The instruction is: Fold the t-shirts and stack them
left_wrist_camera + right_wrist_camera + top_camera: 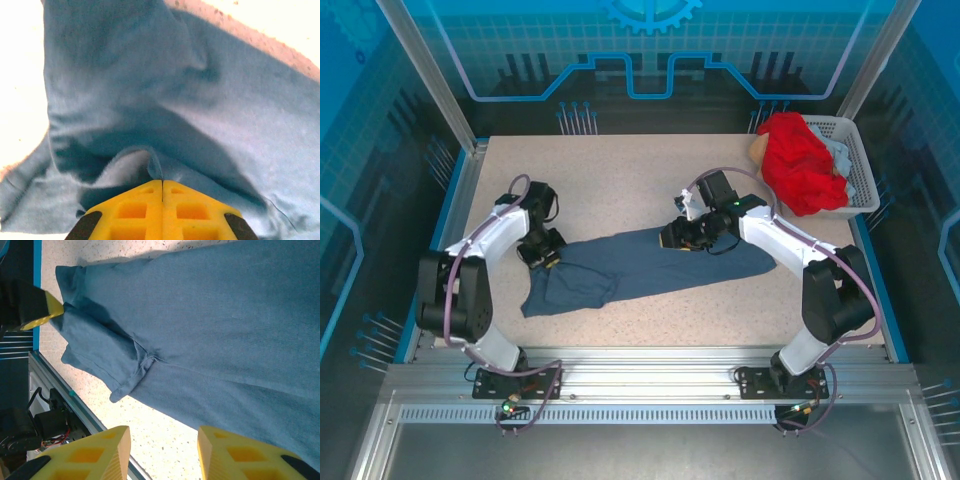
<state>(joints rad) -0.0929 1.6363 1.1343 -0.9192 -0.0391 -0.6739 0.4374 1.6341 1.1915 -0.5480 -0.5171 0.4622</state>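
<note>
Fold of blue t-shirt [200, 100] in closed left hand [162, 184], wrist view — right hand [162, 435] agape, empty.

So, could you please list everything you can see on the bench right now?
blue t-shirt: one, slate-blue, lying rumpled across the middle of the table
red t-shirt: one, bright red, heaped in the basket
basket: one, white perforated, far right corner
table: one, speckled beige
left claw: one, yellow fingers, shut on the blue t-shirt's left end
right claw: one, yellow fingers, open above the blue t-shirt
</note>
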